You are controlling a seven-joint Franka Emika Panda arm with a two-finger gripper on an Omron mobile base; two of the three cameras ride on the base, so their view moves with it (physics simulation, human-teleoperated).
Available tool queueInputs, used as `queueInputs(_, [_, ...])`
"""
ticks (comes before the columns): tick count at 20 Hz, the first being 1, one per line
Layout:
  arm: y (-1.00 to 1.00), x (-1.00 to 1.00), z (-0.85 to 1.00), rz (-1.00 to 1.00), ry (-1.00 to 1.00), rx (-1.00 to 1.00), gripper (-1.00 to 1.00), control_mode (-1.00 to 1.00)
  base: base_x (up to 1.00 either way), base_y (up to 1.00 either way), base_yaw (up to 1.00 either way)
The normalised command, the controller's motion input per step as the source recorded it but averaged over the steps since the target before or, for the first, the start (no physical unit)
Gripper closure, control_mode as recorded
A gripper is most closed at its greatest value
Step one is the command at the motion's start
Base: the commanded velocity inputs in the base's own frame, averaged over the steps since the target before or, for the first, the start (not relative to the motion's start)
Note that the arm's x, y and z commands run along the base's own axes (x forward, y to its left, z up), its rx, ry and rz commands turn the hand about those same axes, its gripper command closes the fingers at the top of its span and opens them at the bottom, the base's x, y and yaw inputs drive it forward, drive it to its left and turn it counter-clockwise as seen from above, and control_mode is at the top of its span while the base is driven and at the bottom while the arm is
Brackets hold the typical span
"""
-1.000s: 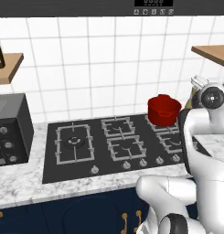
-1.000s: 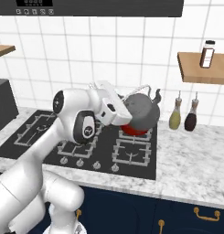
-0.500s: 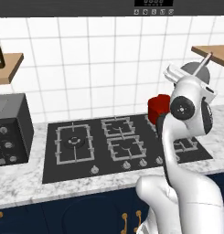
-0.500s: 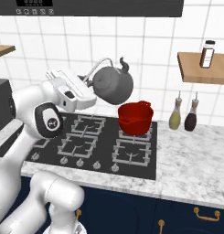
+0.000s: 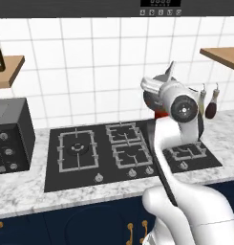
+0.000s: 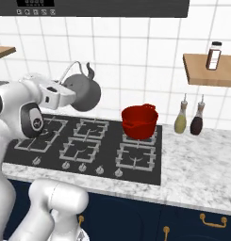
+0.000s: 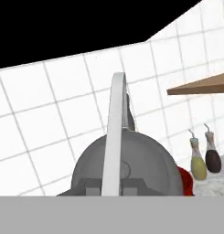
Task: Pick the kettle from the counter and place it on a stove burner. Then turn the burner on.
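Tool: the two-finger tool (image 6: 65, 92) holds the squat dull-grey metal kettle (image 6: 84, 93) by its thin handle.
Kettle: in the air above the black glass cooktop (image 6: 84, 150), left of the red pot (image 6: 139, 121).
Desk: pale marbled stone desk (image 6: 202, 162), two bottles on it.

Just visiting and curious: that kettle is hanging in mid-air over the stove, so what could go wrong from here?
The kettle hangs tilted from the gripper by its thin handle, so it might swing or slip. It is high above the grates, so a drop could hit hard. It could be set on a small grate instead of the widest burner.
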Motion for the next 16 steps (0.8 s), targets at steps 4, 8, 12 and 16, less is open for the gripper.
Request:
queueInputs(4, [1.0, 0.1, -0.05, 0.39, 0.49, 0.06, 1.0, -1.0, 0.0, 0.0, 0.0])
queueInputs(8, [0.91, 0.16, -0.54, 0.4, 0.39, 0.0, 1.0, -1.0, 0.0, 0.0, 0.0])
queueInputs(12, [0.16, 0.03, -0.32, 0.16, 0.03, 0.0, 1.0, -1.0, 0.0, 0.0, 0.0])
queueInputs(16, [0.56, 0.47, -0.74, 0.07, 0.0, 0.0, 1.0, -1.0, 0.0, 0.0, 0.0])
